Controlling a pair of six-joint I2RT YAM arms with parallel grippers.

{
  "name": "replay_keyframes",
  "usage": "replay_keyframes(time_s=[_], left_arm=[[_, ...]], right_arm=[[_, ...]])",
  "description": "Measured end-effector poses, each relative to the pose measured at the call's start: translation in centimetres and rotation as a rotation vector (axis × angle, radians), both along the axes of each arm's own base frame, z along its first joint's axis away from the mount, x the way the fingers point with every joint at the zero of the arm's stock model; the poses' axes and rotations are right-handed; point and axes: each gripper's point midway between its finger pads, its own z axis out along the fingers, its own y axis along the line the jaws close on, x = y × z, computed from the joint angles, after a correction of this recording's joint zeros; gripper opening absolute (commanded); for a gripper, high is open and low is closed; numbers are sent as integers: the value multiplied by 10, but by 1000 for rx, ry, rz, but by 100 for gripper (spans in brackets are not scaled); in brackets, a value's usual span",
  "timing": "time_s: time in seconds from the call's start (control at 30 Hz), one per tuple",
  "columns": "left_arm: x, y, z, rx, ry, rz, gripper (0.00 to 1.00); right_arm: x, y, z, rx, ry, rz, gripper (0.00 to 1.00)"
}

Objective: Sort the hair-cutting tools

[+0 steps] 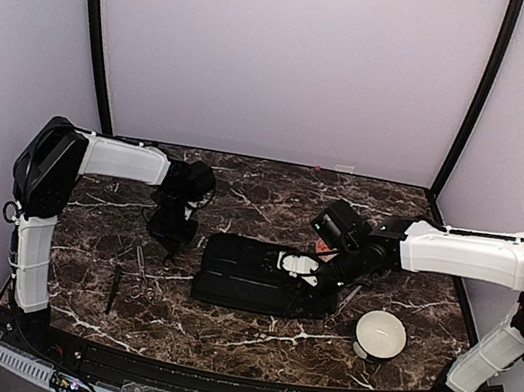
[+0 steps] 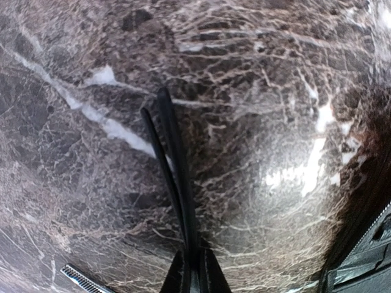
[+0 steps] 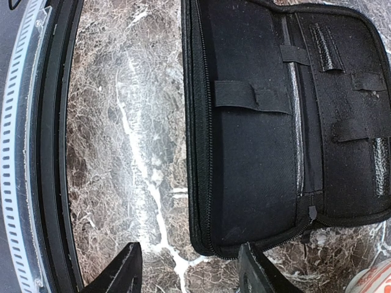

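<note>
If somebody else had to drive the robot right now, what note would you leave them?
Left claw: shut on a thin dark stick, low over the table; can't tell if it is lifted.
Right claw: open, holding nothing, at the end of the open case.
Scissors and comb lie on the table left of the case; the bowl stands right of it.
Done: case open, stick gripped.
Left: place the stick, then sort scissors and comb.
</note>
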Motion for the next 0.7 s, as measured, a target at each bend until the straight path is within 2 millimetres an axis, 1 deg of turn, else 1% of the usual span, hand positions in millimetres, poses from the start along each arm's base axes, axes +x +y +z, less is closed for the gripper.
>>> replay_keyframes(time_s=[0.17,0.27,0.37,0.47,0.57,0.63,0.7], left_arm=[[-3,2,4,5,8,-43,0],[-3,-3,18,-31,-11,-111,0],[-3,-12,42,-93,-49,-206,0],[-7,-24,75,-164,-116,-329,0],[-14,-43,111,-231,-213,-455,0],[-18,-51,124,-263,-247,-512,0],[-22,-58,131,-289,-268,-562,0]], right_arm=[[-3,-5,-5,-11,0,2,53],[-4,-8,-5,-13,-13,9,53],[-4,-9,-2,-15,-55,23,53],[-7,-6,-5,-45,-131,68,54],[-12,-3,-8,-79,-196,114,54],[-13,-2,-10,-99,-221,129,54],[-10,-1,-13,-119,-241,132,54]])
